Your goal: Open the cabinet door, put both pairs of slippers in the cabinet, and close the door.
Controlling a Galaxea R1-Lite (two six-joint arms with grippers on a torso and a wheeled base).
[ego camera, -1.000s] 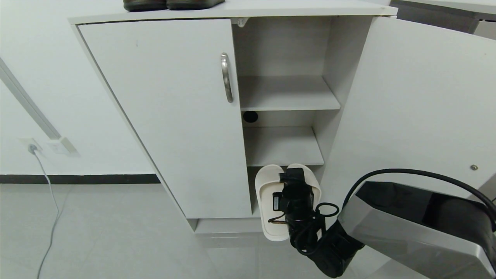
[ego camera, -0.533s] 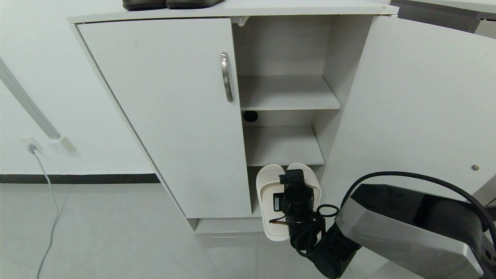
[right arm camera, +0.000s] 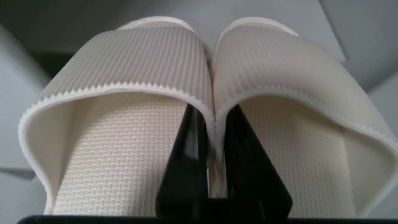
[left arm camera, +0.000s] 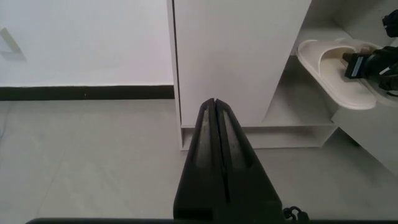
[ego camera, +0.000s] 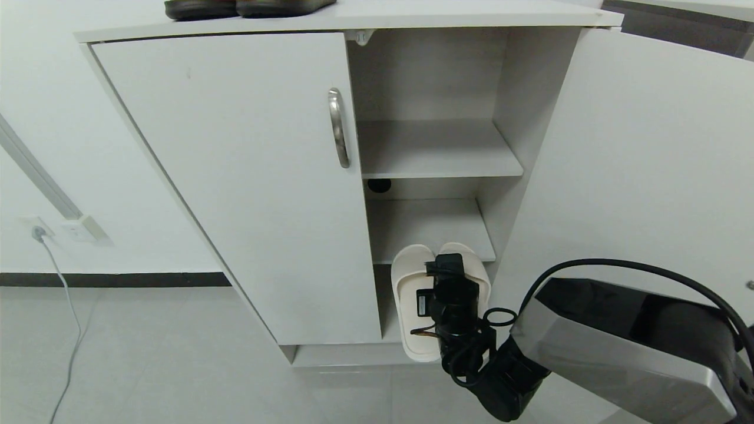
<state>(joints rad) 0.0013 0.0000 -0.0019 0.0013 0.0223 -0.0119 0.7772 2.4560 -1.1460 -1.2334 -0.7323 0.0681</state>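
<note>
A white cabinet (ego camera: 412,17) stands with its right door (ego camera: 636,165) swung open and its left door (ego camera: 235,176) closed. My right gripper (ego camera: 449,265) is shut on a pair of white slippers (ego camera: 412,294), held side by side at the mouth of the middle compartment. In the right wrist view the gripper (right arm camera: 213,124) pinches the touching inner walls of the white slippers (right arm camera: 124,68). A dark pair of slippers (ego camera: 247,7) lies on the cabinet top. My left gripper (left arm camera: 214,109) hangs shut and empty low in front of the closed door; its view catches the white slippers (left arm camera: 336,62) too.
Two bare shelves (ego camera: 436,153) sit above the bottom compartment. The left door carries a metal handle (ego camera: 337,126). A wall socket with a cable (ego camera: 35,232) is at the far left, over grey floor tiles (ego camera: 147,365).
The head view has shifted a little. The right gripper has carried the white slippers slightly farther toward the middle compartment.
</note>
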